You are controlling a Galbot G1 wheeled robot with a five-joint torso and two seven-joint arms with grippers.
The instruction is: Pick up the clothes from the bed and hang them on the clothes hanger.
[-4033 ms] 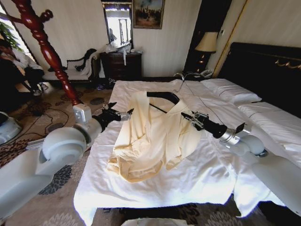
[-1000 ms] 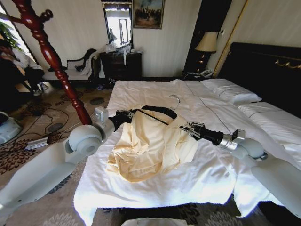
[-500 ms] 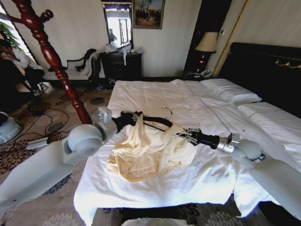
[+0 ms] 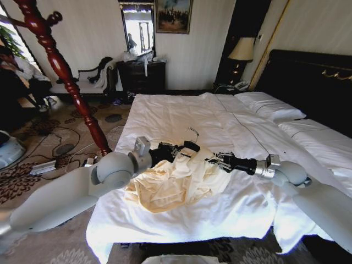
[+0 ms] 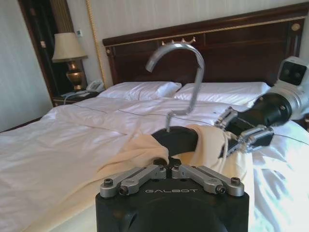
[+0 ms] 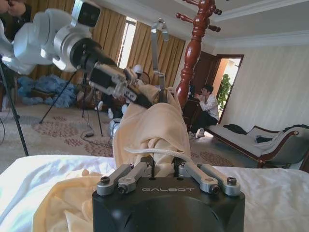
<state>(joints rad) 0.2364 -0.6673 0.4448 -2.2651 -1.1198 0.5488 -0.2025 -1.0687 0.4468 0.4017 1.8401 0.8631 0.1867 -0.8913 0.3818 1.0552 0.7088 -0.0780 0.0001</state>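
The clothes (image 4: 175, 181), a cream-yellow silky shirt, lie heaped on the bed (image 4: 176, 110) with the collar end draped over the black clothes hanger (image 4: 188, 147). The hanger's silver hook (image 4: 192, 132) stands upright. My left gripper (image 4: 168, 151) is shut on the shirt's collar edge, close to the hook (image 5: 181, 72). Over the hanger's right end, my right gripper (image 4: 217, 160) is shut on a fold of the shirt (image 6: 149, 125). Both grippers are well above the duvet. Most of the hanger is hidden under the cloth.
A tall red-brown wooden coat stand (image 4: 60, 71) rises from the carpet left of the bed. White pillows (image 4: 269, 104) and a dark headboard (image 4: 308, 77) are at the right. Cables lie on the carpet (image 4: 49, 148). A lamp (image 4: 241, 52) stands by the far wall.
Both grippers have come down toward the duvet with the hanger. The shirt, already lying on the bed earlier, is now more bunched up, and the left arm has swung in to the right.
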